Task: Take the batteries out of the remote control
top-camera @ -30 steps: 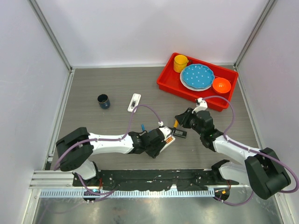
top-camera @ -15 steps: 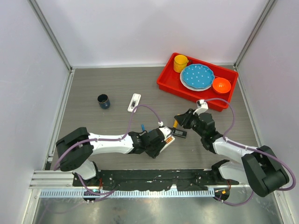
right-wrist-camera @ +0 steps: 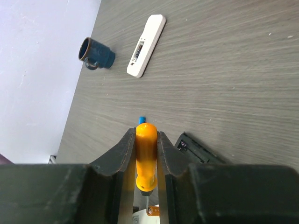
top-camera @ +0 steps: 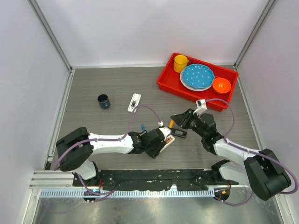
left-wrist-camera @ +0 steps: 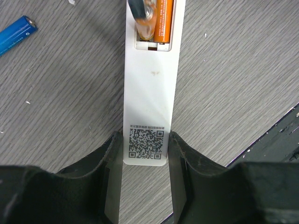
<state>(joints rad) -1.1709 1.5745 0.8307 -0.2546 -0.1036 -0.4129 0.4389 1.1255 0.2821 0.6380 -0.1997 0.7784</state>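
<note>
My left gripper point(left-wrist-camera: 145, 150) is shut on the end of a white remote control point(left-wrist-camera: 149, 93) that lies flat with its battery bay open. An orange battery point(left-wrist-camera: 164, 21) sits in the bay. My right gripper point(right-wrist-camera: 145, 140) is shut on an orange-handled screwdriver point(right-wrist-camera: 145, 156), whose metal tip point(left-wrist-camera: 139, 10) rests in the bay beside the orange battery. A blue battery point(left-wrist-camera: 14, 35) lies loose on the table left of the remote. In the top view the two grippers, left point(top-camera: 163, 140) and right point(top-camera: 181, 121), meet at the table's middle front.
A black battery cover or case point(top-camera: 179, 133) lies just right of the remote. A second white remote point(top-camera: 134, 102) and a dark blue cup point(top-camera: 103, 101) sit further back left. A red tray point(top-camera: 163, 81) at the back right holds a yellow cup, blue plate and orange bowl.
My right gripper has shifted slightly left with the screwdriver, towards the remote's bay. The left arm and remote have not moved.
</note>
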